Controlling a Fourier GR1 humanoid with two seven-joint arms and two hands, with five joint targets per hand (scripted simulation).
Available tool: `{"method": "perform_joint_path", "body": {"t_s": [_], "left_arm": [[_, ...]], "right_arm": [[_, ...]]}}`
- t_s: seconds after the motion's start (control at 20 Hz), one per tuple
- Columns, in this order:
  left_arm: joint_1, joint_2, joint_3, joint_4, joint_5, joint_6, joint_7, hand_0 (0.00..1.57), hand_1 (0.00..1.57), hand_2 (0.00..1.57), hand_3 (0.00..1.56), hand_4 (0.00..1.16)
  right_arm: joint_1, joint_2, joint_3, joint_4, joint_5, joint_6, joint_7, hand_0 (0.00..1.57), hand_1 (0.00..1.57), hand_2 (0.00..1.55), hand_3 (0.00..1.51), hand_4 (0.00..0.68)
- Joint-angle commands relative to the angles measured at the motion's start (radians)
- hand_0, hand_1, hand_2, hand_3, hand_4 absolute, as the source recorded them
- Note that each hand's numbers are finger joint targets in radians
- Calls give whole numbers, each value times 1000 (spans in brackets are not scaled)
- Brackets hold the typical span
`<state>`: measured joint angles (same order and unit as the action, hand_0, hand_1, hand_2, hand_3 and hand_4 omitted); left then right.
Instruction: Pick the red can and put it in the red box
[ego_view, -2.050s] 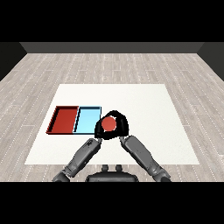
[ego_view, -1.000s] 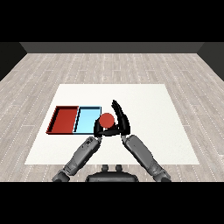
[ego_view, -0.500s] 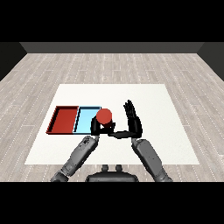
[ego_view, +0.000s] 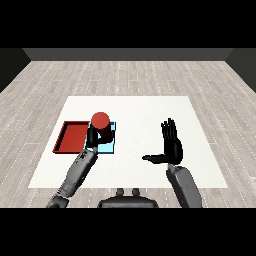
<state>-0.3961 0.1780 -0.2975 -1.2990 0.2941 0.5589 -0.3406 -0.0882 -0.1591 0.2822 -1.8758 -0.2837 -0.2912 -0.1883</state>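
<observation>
The red can (ego_view: 101, 124) is upright in my left hand (ego_view: 95, 139), whose fingers curl round its lower part. It hangs over the light blue tray (ego_view: 114, 136), just right of the red tray (ego_view: 70, 136). My right hand (ego_view: 171, 146) is off to the right over the white table, open with straight fingers pointing away and the thumb sticking out to the left, holding nothing.
The two trays lie side by side at the left of the white table (ego_view: 150, 110), red on the outside. A grey wooden floor surrounds the table.
The right hand let go of the can and drew away to the right, opening flat. The left hand carried the can leftward, from the table's middle to above the blue tray.
</observation>
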Motion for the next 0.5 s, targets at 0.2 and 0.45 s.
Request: {"method": "perform_joint_path", "body": {"t_s": [0.2, 0.45], "left_arm": [[-36, 185, 108, 26, -58, -2, 121, 1571, 1571, 1571, 1486, 1109], [-8, 303, 140, 199, -108, -33, 171, 1571, 1571, 1540, 1471, 1112]], "right_arm": [[158, -70, -132, 61, -84, 122, -88, 0, 0, 0, 0, 0], [119, -45, -137, 89, -85, 105, -70, 0, 0, 0, 0, 0]]}}
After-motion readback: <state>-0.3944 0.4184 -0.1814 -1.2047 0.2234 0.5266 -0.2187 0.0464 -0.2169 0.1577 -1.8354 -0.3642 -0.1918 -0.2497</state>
